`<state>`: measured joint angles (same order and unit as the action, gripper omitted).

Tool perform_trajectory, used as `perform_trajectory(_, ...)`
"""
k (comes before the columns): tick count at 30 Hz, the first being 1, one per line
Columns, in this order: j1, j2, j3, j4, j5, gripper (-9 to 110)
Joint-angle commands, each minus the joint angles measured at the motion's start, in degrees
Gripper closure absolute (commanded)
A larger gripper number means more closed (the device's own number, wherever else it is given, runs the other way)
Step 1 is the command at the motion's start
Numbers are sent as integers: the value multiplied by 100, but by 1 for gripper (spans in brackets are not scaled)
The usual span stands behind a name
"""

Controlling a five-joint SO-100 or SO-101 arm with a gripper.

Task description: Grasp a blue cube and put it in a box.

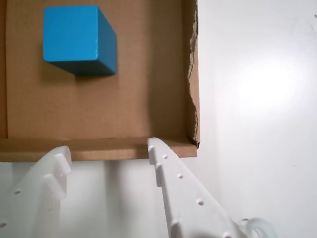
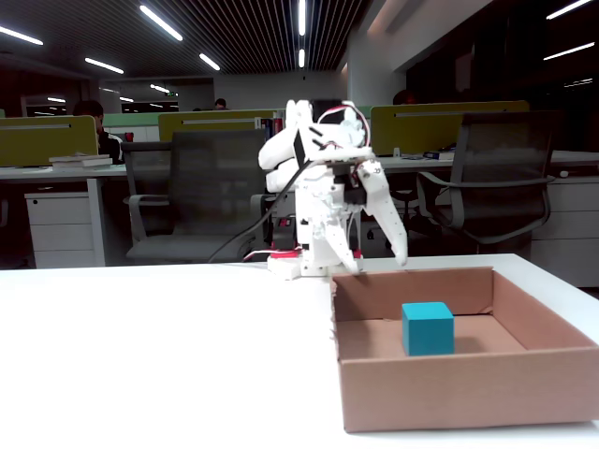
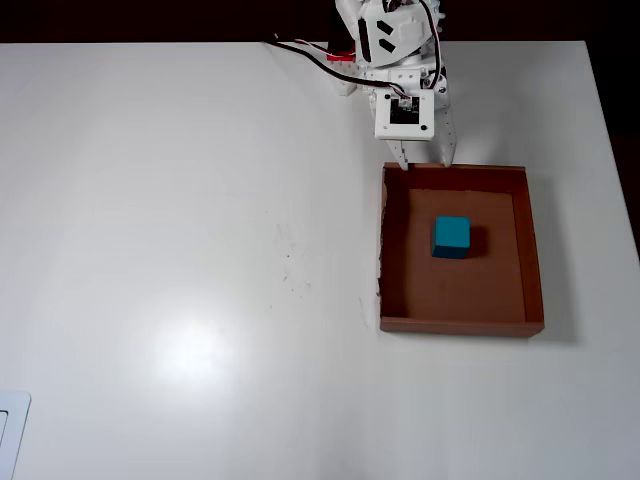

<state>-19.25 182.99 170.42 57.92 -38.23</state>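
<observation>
The blue cube (image 1: pixel 79 39) (image 2: pixel 428 328) (image 3: pixel 451 236) rests flat on the floor of the box (image 1: pixel 124 111) (image 2: pixel 468 398) (image 3: pixel 460 325), nothing touching it. My white gripper (image 1: pixel 108 148) (image 2: pixel 376 262) (image 3: pixel 423 163) is open and holds nothing. It hangs over the box wall nearest the arm's base, fingertips just above that wall's edge. In the wrist view the cube lies well beyond the fingertips, toward the upper left. One side wall of the box has a torn edge (image 1: pixel 193 74).
The box sits on a white table (image 3: pixel 180 220), with the arm's base (image 2: pixel 299 264) and its cables (image 3: pixel 305 52) behind it. Wide bare tabletop spreads left of the box in the overhead view. Office chairs and desks stand beyond the table in the fixed view.
</observation>
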Motion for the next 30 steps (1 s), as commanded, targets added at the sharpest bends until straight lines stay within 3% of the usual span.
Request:
perform_trajectory(1,-35,-62,-26,26,9,83)
perform_trajectory(30,-9,-62,-26,255,-35,78)
